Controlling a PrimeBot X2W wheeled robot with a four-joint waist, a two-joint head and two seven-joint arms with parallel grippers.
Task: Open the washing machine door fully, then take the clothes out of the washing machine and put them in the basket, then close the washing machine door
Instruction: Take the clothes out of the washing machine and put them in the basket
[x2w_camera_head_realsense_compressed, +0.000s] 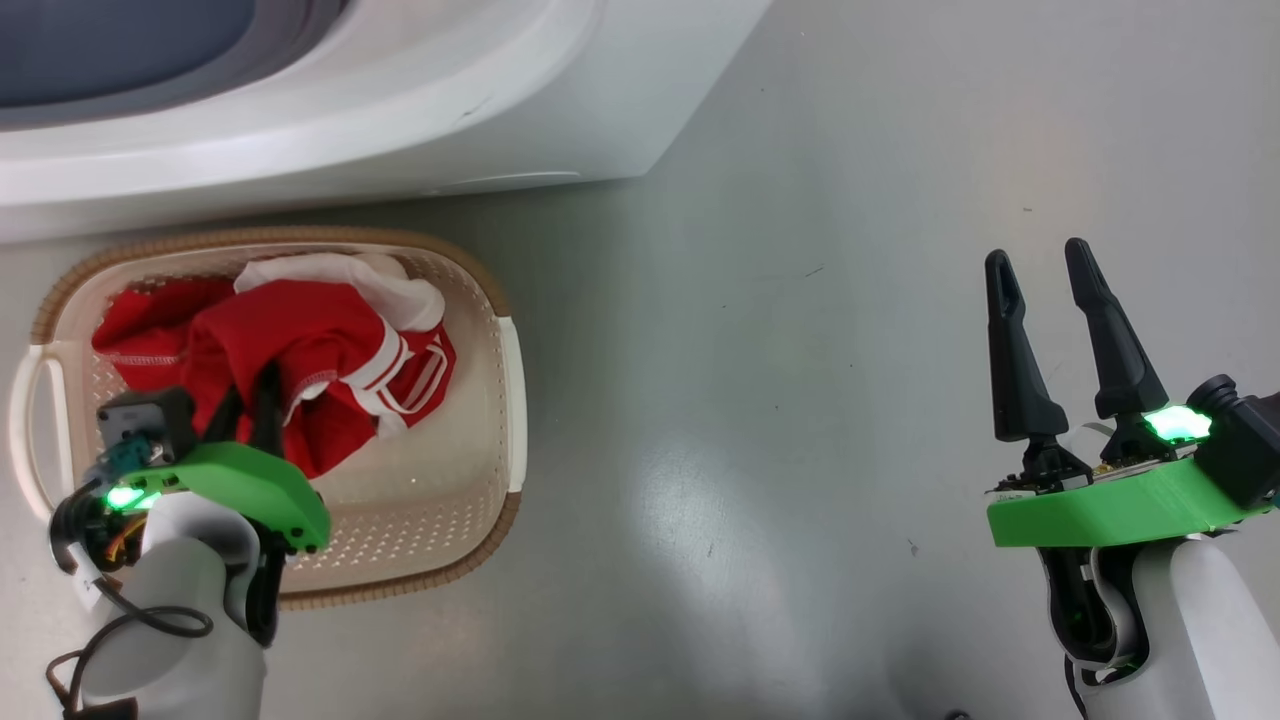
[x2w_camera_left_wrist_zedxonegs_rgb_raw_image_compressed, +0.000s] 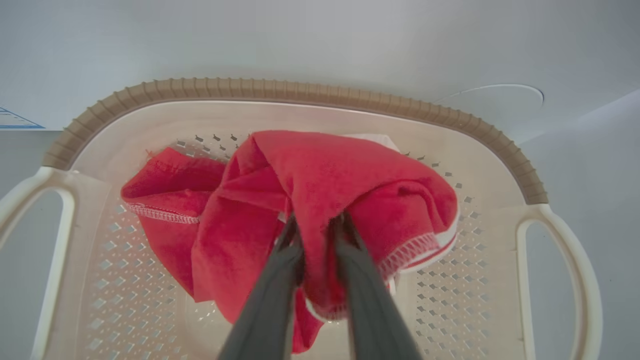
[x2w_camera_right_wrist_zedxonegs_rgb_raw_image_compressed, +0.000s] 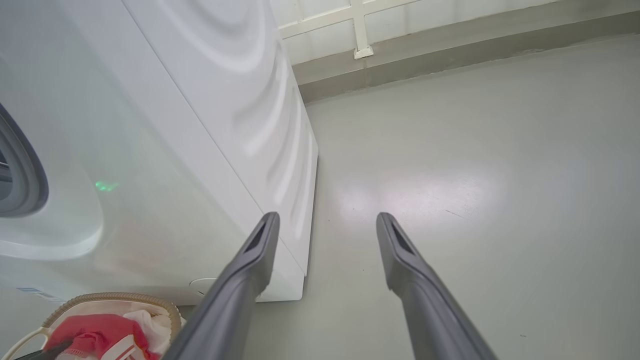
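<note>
The clothes (x2w_camera_head_realsense_compressed: 320, 350) already lie in the basket (x2w_camera_head_realsense_compressed: 300, 237) at the left, left jaws narrow around a fold, right jaws wide and empty; I judge that closing the door remains.

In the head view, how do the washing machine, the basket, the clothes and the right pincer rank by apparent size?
1. basket and washing machine: about alike, machine cropped.
2. clothes.
3. right pincer, though nearer the camera.

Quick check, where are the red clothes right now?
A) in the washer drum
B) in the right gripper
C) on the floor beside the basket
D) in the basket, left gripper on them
D: the clothes lie inside the basket, with a fold between the fingers of the left gripper.
</note>
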